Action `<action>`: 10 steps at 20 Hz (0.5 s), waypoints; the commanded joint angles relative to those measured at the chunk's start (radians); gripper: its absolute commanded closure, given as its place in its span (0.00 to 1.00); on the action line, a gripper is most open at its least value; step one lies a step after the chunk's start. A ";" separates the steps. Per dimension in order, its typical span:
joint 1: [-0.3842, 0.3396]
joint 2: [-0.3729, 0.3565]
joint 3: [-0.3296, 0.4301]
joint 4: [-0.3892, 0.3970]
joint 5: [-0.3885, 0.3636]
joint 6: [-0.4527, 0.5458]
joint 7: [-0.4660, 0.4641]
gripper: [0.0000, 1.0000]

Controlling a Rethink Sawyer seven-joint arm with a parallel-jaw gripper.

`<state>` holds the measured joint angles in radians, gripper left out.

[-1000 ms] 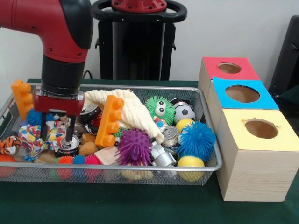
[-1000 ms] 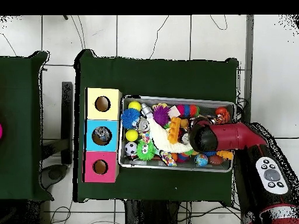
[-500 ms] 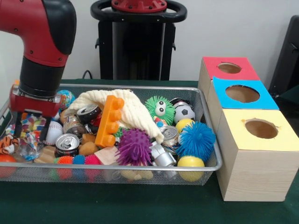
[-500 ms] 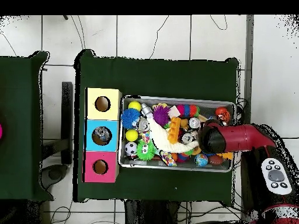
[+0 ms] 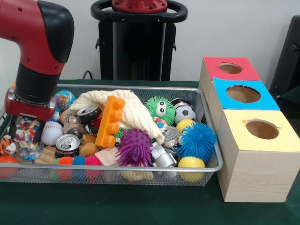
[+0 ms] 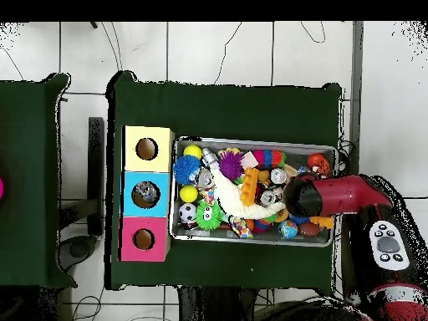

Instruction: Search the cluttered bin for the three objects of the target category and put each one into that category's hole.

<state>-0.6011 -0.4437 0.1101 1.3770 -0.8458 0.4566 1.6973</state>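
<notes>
Red and black arm [image 5: 40, 51] reaching down into the left end of the silver wire mesh bin [image 5: 140, 168], gripper [image 5: 24, 127] sunk low among the clutter beside a white baseball [image 5: 50, 133]. Claw open, tips lost among the toys. Seen from overhead, only the arm lying over that end of the bin [image 6: 255, 140].

Target category not readable from the scene. Just right of the baseball, a silver drink can [image 5: 68, 143] standing upright; a second can [image 5: 89, 112] tilted behind it; a third [image 5: 169, 136] near a blue spiky ball [image 5: 197, 139]. Mid-bin, an orange plastic building brick [image 5: 110, 122] leaning on a cream knitted cloth [image 5: 136, 112].

Right of the bin, three wooden boxes in a row, each with a round hole: red-topped box [image 5: 211, 65] farthest, blue-topped box [image 5: 267, 101] in the middle, yellow-topped box [image 5: 239, 140] nearest.
</notes>
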 commanded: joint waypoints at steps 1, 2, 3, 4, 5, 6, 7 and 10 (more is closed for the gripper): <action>-0.001 0.110 -0.015 -0.069 -0.018 0.103 -0.034 0.00; -0.016 0.114 0.005 -0.059 -0.004 0.105 -0.057 0.00; -0.036 0.119 0.031 -0.047 0.011 0.112 -0.089 0.00; -0.049 0.126 0.049 -0.041 0.022 0.119 -0.111 0.00; -0.058 0.131 0.065 -0.044 0.034 0.134 -0.131 0.00; -0.064 0.131 0.077 -0.041 0.041 0.145 -0.150 0.00; -0.061 0.136 0.080 -0.049 0.048 0.184 -0.180 1.00; -0.058 0.142 0.078 -0.062 0.053 0.221 -0.200 1.00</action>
<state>-0.6276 -0.4040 0.1129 1.3592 -0.8163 0.4859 1.6973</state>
